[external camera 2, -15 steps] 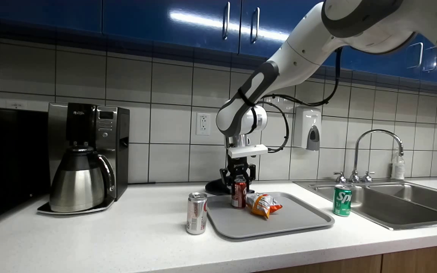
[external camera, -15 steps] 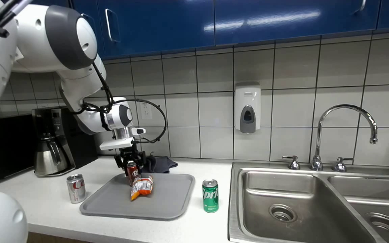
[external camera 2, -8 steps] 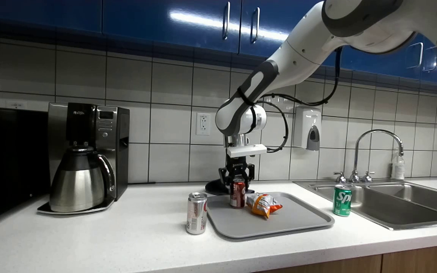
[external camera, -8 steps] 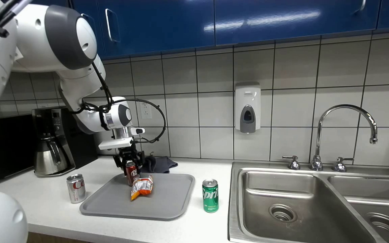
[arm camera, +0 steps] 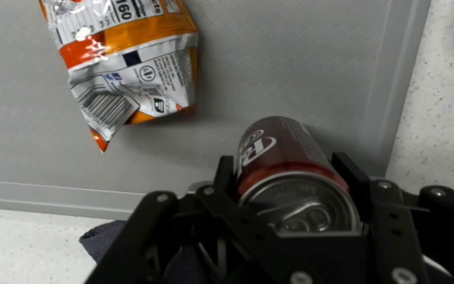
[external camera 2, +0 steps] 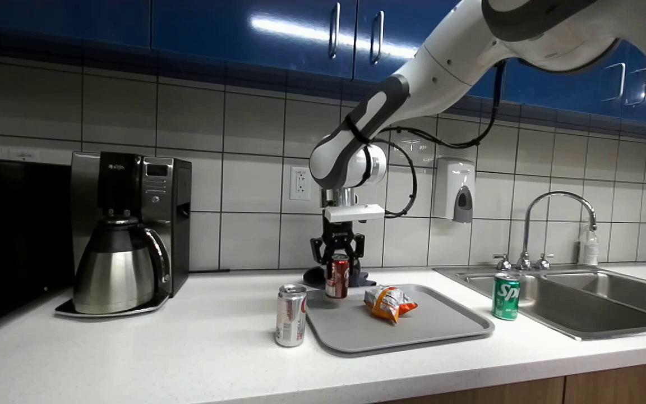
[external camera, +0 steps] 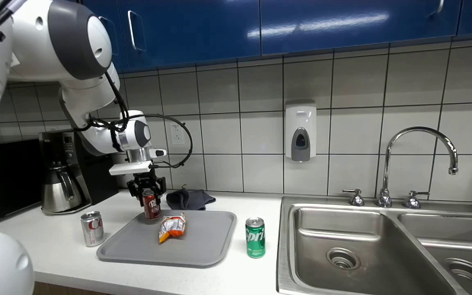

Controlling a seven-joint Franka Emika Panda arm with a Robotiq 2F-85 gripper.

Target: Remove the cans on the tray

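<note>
The dark red-brown can [external camera: 152, 208] [external camera 2: 337, 280] [arm camera: 282, 148] is upright in my gripper [external camera 2: 338, 268], which is shut on its upper part. In the wrist view its black fingers [arm camera: 224, 171] press on both sides of the can. Its base hangs slightly above the grey tray [external camera: 195, 250] [external camera 2: 413, 332] [arm camera: 290, 67], over the back corner. On the counter beside the tray stands the silver can [external camera: 93, 230] [external camera 2: 290, 317]. The green can [external camera: 255, 239] [external camera 2: 506, 298] is on the counter too, between tray and sink.
An orange and silver snack packet [external camera: 172, 228] [arm camera: 132, 59] lies on the tray close to the held can. Behind the tray is a dark cloth [external camera: 191, 199]. A coffee maker [external camera 2: 127, 258] stands along the wall, and the steel sink [external camera: 342, 270] lies beyond the green can.
In both exterior views my gripper has risen and moved left, carrying the dark red-brown can up from the tray and away from the packet. The other cans and the packet stay put.
</note>
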